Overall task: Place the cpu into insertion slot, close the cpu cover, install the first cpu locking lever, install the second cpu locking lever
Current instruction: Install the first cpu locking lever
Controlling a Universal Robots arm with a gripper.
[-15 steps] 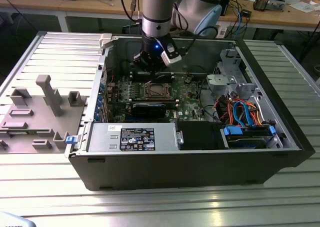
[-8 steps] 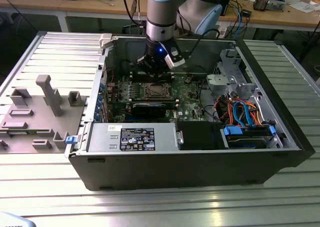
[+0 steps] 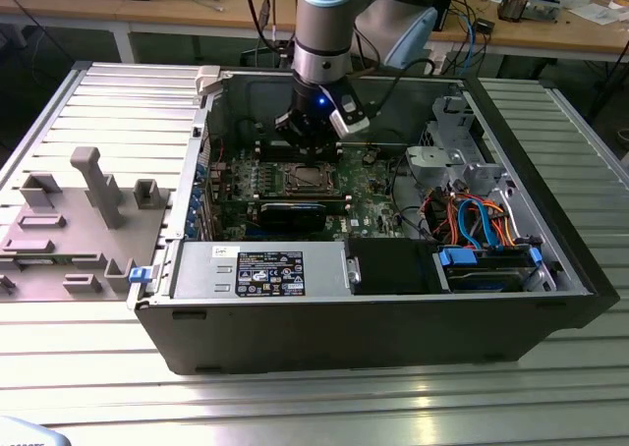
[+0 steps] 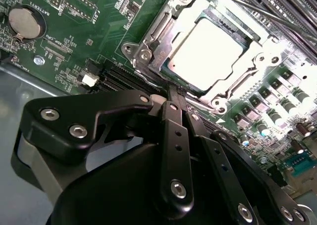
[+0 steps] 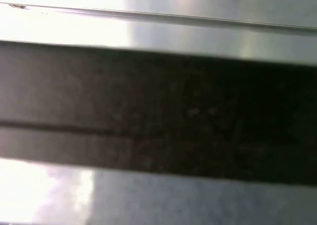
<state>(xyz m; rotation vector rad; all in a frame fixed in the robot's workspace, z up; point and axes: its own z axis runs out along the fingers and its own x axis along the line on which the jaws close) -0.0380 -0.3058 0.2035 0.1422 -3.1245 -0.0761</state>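
Observation:
The cpu (image 4: 208, 51) lies flat in the insertion slot (image 4: 143, 54) of the green motherboard, its shiny top showing through the window of the cpu cover (image 4: 257, 66), which lies down over it. My gripper (image 4: 173, 92) is shut, its thin fingertips pressed together right at the socket's edge. I cannot tell whether anything is between them. A thin metal rod (image 4: 267, 14) runs along the socket's other side. In the exterior view my gripper (image 3: 313, 149) hangs inside the open computer case, just above the insertion slot (image 3: 308, 179).
A black graphics card (image 3: 292, 213) lies next to the socket. A power supply (image 3: 260, 269) and a drive cage with cables (image 3: 472, 220) stand along the case's near side. A coin battery (image 4: 22, 21) and memory slots (image 4: 292, 2) flank the socket. A grey fixture (image 3: 88, 191) stands outside the case at the exterior view's left.

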